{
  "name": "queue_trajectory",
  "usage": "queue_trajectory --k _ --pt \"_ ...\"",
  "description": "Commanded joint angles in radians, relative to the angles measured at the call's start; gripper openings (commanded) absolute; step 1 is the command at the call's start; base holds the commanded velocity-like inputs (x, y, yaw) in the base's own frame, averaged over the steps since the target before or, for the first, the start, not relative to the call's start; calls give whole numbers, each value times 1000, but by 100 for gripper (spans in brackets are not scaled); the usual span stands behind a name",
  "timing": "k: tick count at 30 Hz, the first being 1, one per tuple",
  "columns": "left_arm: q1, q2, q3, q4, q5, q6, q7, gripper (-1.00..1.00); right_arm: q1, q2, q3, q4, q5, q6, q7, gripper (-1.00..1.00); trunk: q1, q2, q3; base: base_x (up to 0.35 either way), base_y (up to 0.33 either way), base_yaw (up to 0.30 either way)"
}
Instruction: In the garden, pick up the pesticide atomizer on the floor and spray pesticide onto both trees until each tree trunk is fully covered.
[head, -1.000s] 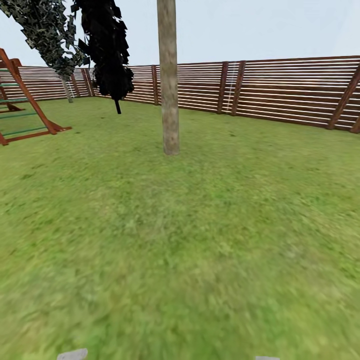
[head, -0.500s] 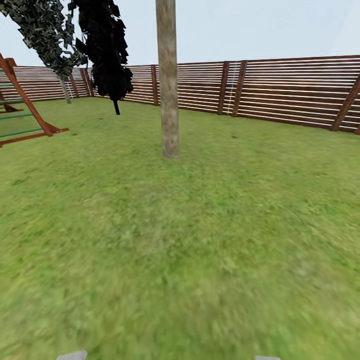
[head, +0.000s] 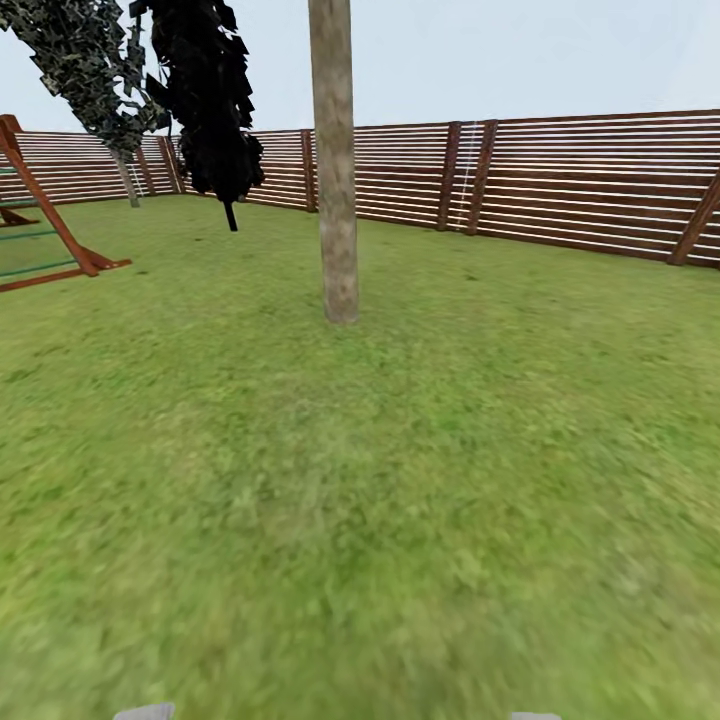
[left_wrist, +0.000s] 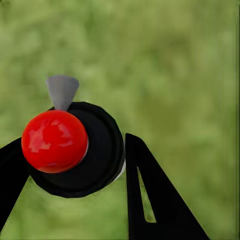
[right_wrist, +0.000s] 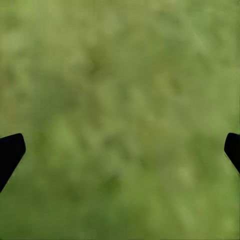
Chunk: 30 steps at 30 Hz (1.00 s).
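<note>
Atomizer (left_wrist: 75, 150) in my left hand (left_wrist: 75, 165), black fingers (left_wrist: 150, 195) clamped either side of its black cap; red knob, grey nozzle on top, grass under it. Right hand (right_wrist: 120, 150) spread wide, holding nothing, over grass. Ahead: pale tree trunk (head: 335, 180) upright on lawn (head: 400, 480), slat fence (head: 580, 180) behind, wooden frame (head: 50, 220) far left.

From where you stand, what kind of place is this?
Most likely a fenced back garden: a grass lawn all around, a brown slatted wooden fence at its edge, a bare tree trunk ahead, and a wooden climbing frame at the left.
</note>
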Motion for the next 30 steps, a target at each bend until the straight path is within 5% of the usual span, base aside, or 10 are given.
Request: queue_trajectory --k 1,30 --pt "0 0 2 1 7 -3 -2 -100 0 0 9 1 -9 -3 -2 100 0 0 -1 337 0 0" --pt "0 0 2 1 7 -3 -2 -100 0 0 9 1 -9 -3 -2 100 0 0 -1 337 0 0"
